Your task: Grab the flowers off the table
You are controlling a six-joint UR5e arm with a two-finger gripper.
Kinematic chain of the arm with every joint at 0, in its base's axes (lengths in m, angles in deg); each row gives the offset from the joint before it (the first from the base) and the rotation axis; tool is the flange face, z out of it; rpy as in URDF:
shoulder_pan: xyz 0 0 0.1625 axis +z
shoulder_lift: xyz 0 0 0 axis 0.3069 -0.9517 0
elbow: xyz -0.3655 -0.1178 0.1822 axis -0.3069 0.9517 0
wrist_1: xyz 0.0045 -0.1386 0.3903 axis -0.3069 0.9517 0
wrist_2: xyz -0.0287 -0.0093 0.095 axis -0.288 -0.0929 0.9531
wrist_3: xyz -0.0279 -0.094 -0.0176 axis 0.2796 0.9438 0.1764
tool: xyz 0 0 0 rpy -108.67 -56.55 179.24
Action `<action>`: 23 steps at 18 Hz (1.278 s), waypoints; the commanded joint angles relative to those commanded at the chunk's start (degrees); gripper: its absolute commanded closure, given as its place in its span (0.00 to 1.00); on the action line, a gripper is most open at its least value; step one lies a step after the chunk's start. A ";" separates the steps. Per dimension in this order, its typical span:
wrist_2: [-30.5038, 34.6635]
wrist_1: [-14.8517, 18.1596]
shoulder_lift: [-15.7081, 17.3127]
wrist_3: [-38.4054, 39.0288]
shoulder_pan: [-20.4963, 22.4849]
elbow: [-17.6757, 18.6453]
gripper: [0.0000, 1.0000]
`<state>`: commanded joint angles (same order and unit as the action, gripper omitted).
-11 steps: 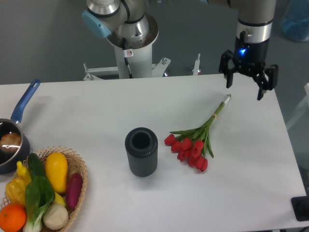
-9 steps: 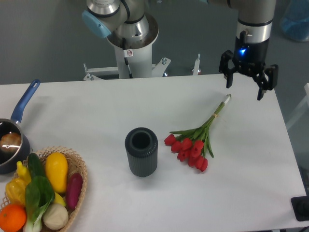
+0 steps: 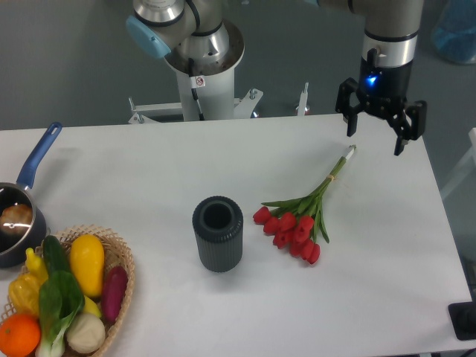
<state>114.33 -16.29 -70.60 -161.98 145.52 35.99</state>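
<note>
The white counter fills most of what I can see, running from the left edge almost to the right. Behind it stands the robot's pale pedestal base, and the arm reaches down at the far right corner, ending in a black gripper with a small blue light glowing on it. Its fingers are spread wide with nothing between them, hanging above the counter just past the stem end of the bouquet.

At the near left corner sits a wicker basket piled with vegetables and fruit, yellow, green, purple and orange among them. Just behind it, cut off by the left edge, is a dark saucepan with a blue handle pointing away toward the back.

Near the middle of the counter a dark grey ribbed vase stands upright, its mouth open.

The flowers lie flat on the counter just to the right of the vase, not touching it: red tulip heads bunched toward the front, green leaves above them, thin stems running back and rightward toward the gripper.
</note>
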 joint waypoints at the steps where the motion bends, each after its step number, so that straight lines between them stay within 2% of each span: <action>1: -0.09 0.00 0.00 0.09 0.00 0.09 0.00; 9: -6.85 -0.09 -0.70 0.09 0.97 1.14 0.00; 13: -7.21 -2.46 -0.70 0.09 0.97 2.64 0.00; 18: -7.65 -2.46 -0.79 0.09 0.88 3.25 0.00; 23: -7.38 -2.37 -0.70 -0.09 0.97 5.89 0.00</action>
<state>106.95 -18.67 -71.30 -162.06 146.48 41.88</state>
